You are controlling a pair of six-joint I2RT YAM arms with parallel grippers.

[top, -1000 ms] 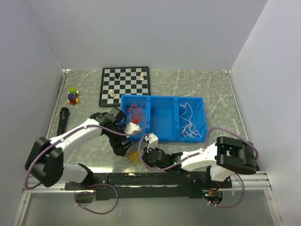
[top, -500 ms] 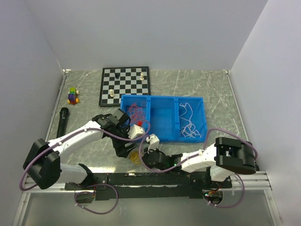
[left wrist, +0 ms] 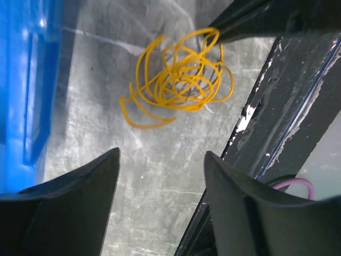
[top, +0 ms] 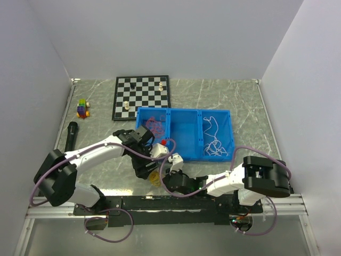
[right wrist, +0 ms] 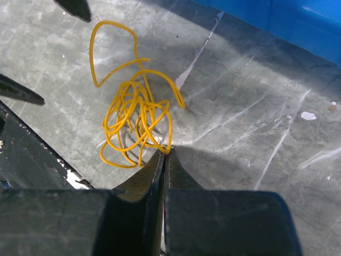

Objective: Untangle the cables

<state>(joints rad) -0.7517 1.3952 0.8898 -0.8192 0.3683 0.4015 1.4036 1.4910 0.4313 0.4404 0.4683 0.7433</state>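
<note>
The table (top: pixel 234 101) is grey stone-look laminate with pale veins running through it. Plain white walls (top: pixel 160 37) close it in on the left, back and right. A black rail (top: pixel 176 203) runs along the near edge, and both arms are bolted to it, with purple cords (top: pixel 256 150) looping over them.

At the far left a black stick-shaped thing (top: pixel 71 136) lies along the table edge. Beyond it sits a small pile of coloured toy blocks (top: pixel 82 109). Next comes a chessboard (top: pixel 141 98) carrying a few black and white chess pieces (top: pixel 126 105).

In front of the board is a blue bin (top: pixel 186 111) with three compartments. Its left compartment holds the red cables (top: pixel 153 126) in a loose knot. Its right compartment holds the white cables (top: pixel 214 143).

The yellow cable (top: pixel 154 178) lies on the bare table as a small tangle of loops, just in front of the bin's left corner and beside the rail.

The left gripper (left wrist: pixel 160 160) hangs over that spot with its fingers spread wide and nothing between them. In its wrist view the tangle (left wrist: pixel 178 80) lies a little ahead of the fingertips, apart from them.

The right gripper (right wrist: pixel 165 153) reaches in from the right, low over the table. Its fingers are pressed together and pinch one loop at the edge of the tangle (right wrist: pixel 136 125), while the remaining loops rest on the table.
</note>
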